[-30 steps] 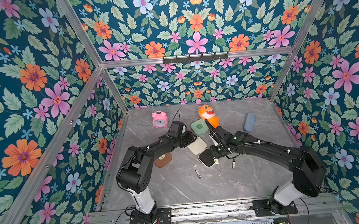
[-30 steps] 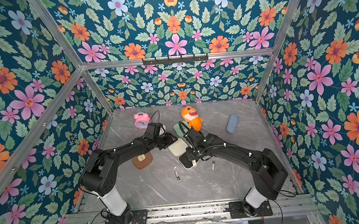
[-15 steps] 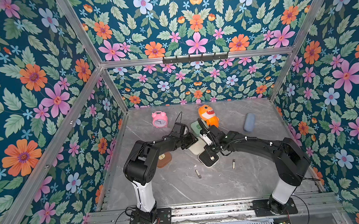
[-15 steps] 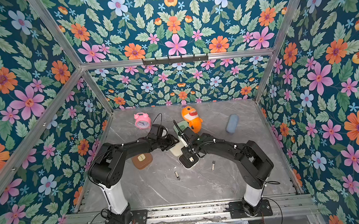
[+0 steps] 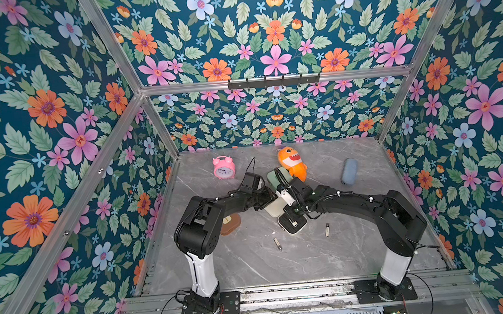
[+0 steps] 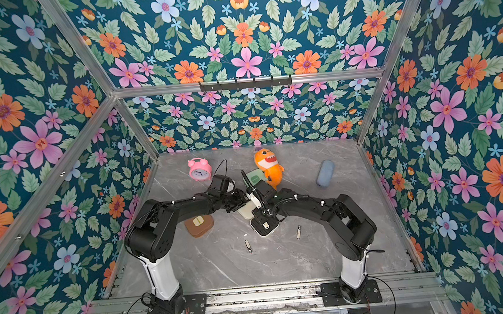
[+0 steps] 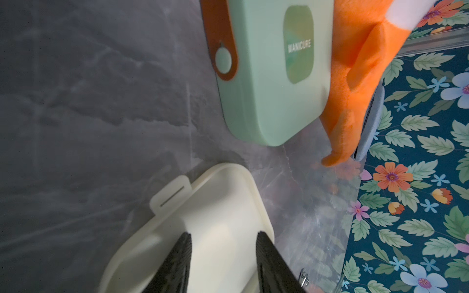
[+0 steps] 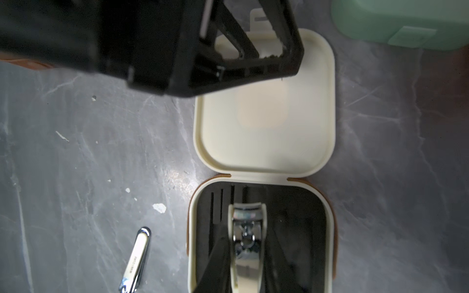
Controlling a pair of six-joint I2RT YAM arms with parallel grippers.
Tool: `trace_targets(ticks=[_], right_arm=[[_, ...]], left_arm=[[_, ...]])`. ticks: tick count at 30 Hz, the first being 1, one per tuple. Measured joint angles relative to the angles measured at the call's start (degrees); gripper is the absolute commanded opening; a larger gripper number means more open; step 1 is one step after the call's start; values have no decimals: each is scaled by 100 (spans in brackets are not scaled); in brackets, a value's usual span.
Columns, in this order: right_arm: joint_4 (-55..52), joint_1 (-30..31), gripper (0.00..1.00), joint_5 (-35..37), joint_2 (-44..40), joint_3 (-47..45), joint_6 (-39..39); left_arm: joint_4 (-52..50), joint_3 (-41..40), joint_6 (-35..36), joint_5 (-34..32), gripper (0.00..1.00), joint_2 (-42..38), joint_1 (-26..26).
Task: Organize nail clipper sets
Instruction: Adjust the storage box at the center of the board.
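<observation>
Table (image 5: pixel 253 268): one, grey marble, walled by floral panels.
Arms: two. Left arm (image 5: pixel 217 206) and right arm (image 5: pixel 364 204) meet wrist to wrist near table centre and cover much of what we care about there.
Clutter, one each: orange shark plush (image 5: pixel 292 163) at 12 o'clock of centre, pink clock (image 5: pixel 223 168) at 11, blue-grey pouch (image 5: pixel 349 171) at 2.
Cases: we count three.
- Cream case (image 8: pixel 264 142) lies open at centre, lid flat toward 11 and black insert (image 8: pixel 304 228) toward 5. The insert's slots are too dark to read.
- Mint case (image 7: pixel 264 83) is shut and touches the plush; its label reads MANICURE. It's cut off in both wrist views and half hidden behind the right wrist in both top views.
- Brown case (image 6: pixel 199 224) is shut at 9 o'clock of the cream one, one side under the left arm.

Left gripper (image 7: pixel 223 234): jaws part-way apart over the inside of the cream lid, holding nothing. We can't tell whether the tips touch it.
Right gripper (image 8: pixel 246 229): closed on the held clipper (image 8: pixel 245 253), over the insert. Its fingers are blurred and cut by the frame edge.
Clippers: three seen. Besides the held one, clipper A (image 5: pixel 278 244) lies at 7 o'clock of the insert and clipper B (image 5: pixel 327 229) at 4. Both are flat on the table, apart from the case, and too small in the top views for detail.
</observation>
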Motion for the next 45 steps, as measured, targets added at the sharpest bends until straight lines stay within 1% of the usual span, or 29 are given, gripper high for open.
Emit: trace_targets(ticks=[10,23,33,45], right_arm=[[-120,0,10,129,168,22,-155],[-291,42,10,66,260,31,-232],[-326,120,10,13,280,-136,138],[-531,131,10,144,361,-24,634]], left_arm=[[107,-4,2,4,44,57,22],[249,-15,7,136,43,149,107],[262,-13,114,245,42,184,116],[245,-44,136,251,41,155,118]])
